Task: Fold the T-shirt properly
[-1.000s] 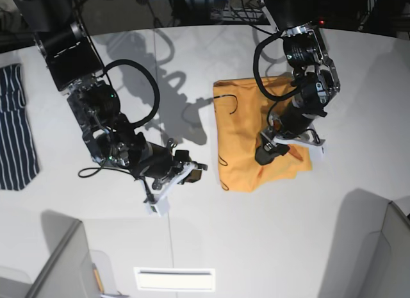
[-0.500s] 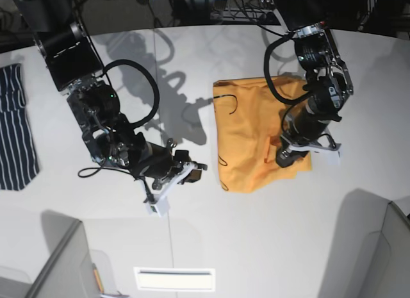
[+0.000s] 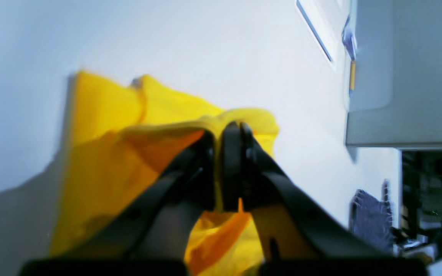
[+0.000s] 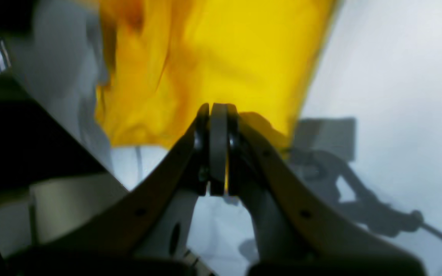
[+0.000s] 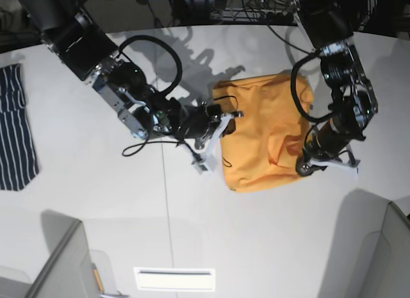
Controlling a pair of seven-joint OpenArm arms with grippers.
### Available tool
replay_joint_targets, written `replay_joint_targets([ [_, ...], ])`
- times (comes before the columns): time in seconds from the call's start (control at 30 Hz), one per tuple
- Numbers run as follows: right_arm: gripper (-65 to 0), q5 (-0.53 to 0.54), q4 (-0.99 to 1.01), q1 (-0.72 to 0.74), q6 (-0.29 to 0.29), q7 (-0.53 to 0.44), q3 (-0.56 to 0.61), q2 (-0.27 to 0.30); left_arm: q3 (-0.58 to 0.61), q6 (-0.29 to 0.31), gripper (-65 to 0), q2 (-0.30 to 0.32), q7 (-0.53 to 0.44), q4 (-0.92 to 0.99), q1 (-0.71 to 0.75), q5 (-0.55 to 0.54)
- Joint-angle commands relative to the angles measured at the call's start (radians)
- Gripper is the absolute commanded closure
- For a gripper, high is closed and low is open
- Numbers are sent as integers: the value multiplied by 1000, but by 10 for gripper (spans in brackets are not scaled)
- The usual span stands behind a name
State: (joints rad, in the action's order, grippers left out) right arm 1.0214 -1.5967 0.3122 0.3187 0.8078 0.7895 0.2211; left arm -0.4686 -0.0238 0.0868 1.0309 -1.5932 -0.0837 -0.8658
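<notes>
t-shirt [image 5: 262, 134]: lies folded on the white table [image 5: 192, 234], right of centre; against a second ago it is bunched narrower, its right edge lifted off the surface.
left gripper [image 3: 225, 132]: jaws pinched together on a fold of the t-shirt's right side; a second ago it stood half open over the cloth.
right gripper [image 4: 216, 111]: fingers pressed shut, tip at the t-shirt's left edge; whether cloth is caught i cannot tell. it has swung in from the bare table.
striped garment [image 5: 14, 131]: unmoved at the left edge.
</notes>
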Motion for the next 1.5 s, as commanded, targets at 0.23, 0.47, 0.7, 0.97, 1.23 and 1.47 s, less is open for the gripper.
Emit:
replay_joint_targets([
  [0.23,0,-25,92,8,-8,-23,-6,-61,0,6,0,74,36,109,-87,-16],
  [0.47,0,-189,203,5,-11,-20,-6,-139,-2,6,0,136,107,271,-169,-16],
  [0.7,0,-204,203,5,-11,-20,-9,-133,0,9,0,218,110,393,-209,-17],
  [0.97,0,-204,103,9,-11,-18,-9,-168,0,11,-286,293,187,385,-204,-142],
  [1.23,0,-203,83,55,-10,-18,-6,-214,-97,11,-546,502,196,383,26,-409],
  [1.47,0,-207,31,61,-5,-18,60,-226,-367,111,-382,548,197,195,336,-341],
])
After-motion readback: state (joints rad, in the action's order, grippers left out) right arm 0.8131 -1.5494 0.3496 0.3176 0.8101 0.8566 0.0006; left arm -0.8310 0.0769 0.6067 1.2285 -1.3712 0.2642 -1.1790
